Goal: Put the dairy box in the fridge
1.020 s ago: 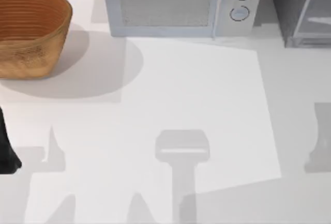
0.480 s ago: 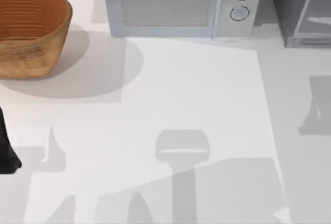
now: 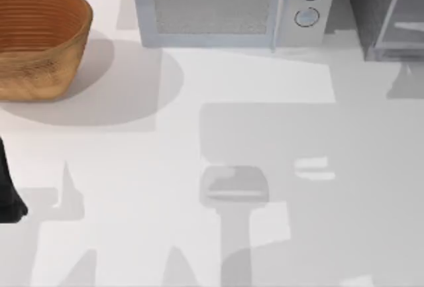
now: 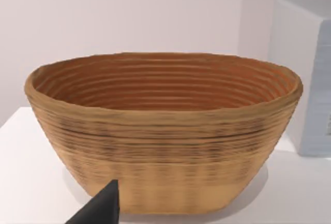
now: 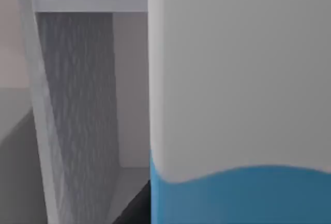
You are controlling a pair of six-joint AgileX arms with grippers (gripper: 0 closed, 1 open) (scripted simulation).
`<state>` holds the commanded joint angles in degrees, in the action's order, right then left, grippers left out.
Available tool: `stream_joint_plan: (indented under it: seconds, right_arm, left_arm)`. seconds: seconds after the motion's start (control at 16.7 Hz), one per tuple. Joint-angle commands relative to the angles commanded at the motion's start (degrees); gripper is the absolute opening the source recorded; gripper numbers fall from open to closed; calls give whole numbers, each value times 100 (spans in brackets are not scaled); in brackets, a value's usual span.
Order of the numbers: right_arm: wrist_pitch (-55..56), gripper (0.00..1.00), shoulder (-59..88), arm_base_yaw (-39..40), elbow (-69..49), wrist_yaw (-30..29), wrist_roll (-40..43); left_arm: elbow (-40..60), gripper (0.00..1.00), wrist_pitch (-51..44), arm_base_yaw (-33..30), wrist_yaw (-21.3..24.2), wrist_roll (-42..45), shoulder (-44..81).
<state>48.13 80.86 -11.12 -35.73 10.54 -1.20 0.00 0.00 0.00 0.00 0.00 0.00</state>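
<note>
The dairy box [image 5: 238,105] stands very close in the right wrist view, white above with a blue body below. My right gripper is shut on it, and one dark finger [image 5: 132,206] shows against its side. Just beside the carton the fridge [image 5: 77,105] stands open, with a grey shelf and inner wall showing. In the top view the fridge [image 3: 384,15] is at the far right corner. My left arm [image 3: 8,197] is parked at the table's left edge, its gripper [image 4: 101,208] facing the basket.
A woven basket [image 3: 40,42] sits at the far left. A light grey microwave [image 3: 232,5] with two round knobs stands at the back middle, left of the fridge. Arm shadows lie across the white table [image 3: 265,81].
The shadows on the table's right side have moved toward the fridge, and a broad shadow has spread over the middle right. The left arm has not moved.
</note>
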Motion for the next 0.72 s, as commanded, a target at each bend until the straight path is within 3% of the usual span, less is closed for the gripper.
stream_joint_plan:
  seconds: [0.36,0.72]
  right_arm:
    - [1507,0,3220,-355,-1375,305,47]
    - [2058,0,4375,-487,-2023,410,34]
  left_arm:
    - [0,100,0,0,0,0,0]
    - [0,100,0,0,0,0,0]
